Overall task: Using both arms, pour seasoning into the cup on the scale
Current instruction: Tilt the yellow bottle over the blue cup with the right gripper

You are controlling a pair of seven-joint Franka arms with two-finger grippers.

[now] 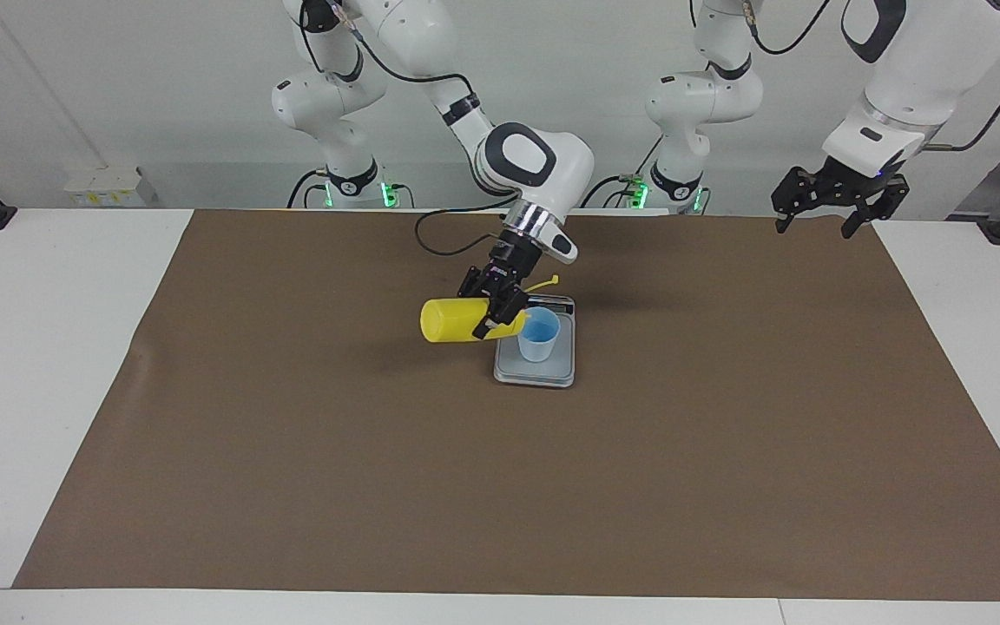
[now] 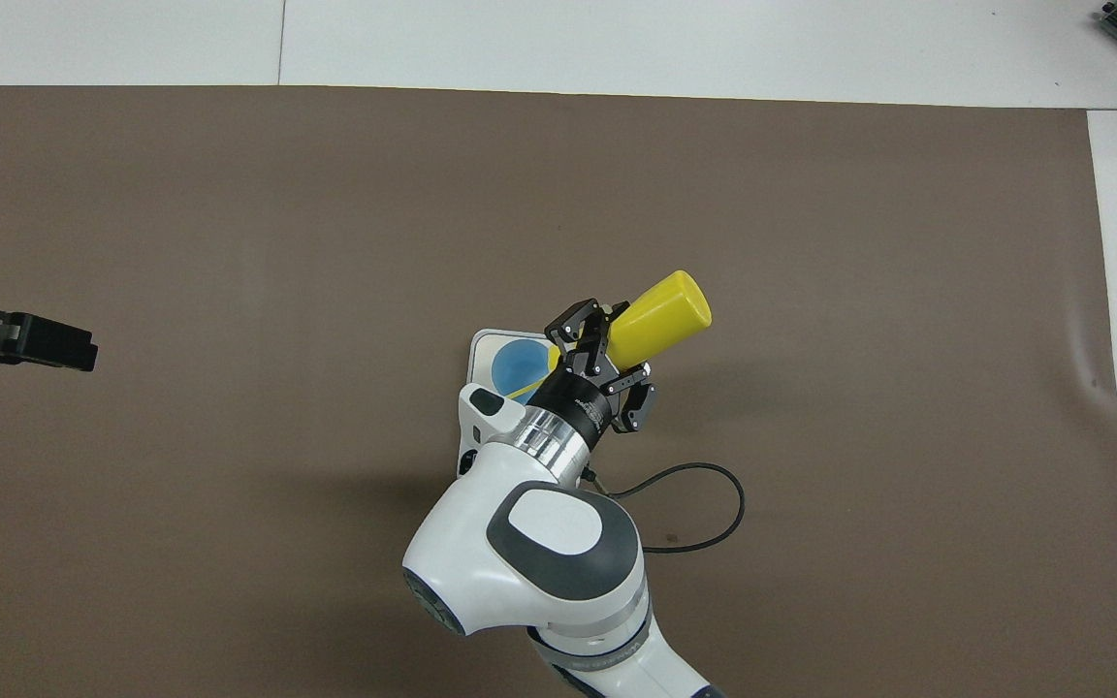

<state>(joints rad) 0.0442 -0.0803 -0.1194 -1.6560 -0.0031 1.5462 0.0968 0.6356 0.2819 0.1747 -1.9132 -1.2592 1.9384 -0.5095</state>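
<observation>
Facing view: right claw point(image 1: 498, 313) clamped on tipped seasoning point(image 1: 457, 321), nozzle over cup point(image 1: 539, 334) on scale point(image 1: 535, 369); left claw point(image 1: 821, 213) wide, waiting above surface point(image 1: 75, 347) edge.
Overhead view: cup point(image 2: 518, 364) just beside right claw point(image 2: 592, 354), seasoning point(image 2: 660, 308) held; left claw point(image 2: 54, 344) well apart.

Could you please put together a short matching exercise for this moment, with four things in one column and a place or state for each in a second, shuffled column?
Column one:
1. seasoning bottle
2. cup
3. scale
4. left pincer

Column two:
a. open and holding nothing, raised at the left arm's end of the table
b. standing upright on the weighing plate
c. tipped on its side in the right pincer, nozzle at the cup's rim
d. lying flat on the brown mat

Pairs: 1-c, 2-b, 3-d, 4-a
</observation>
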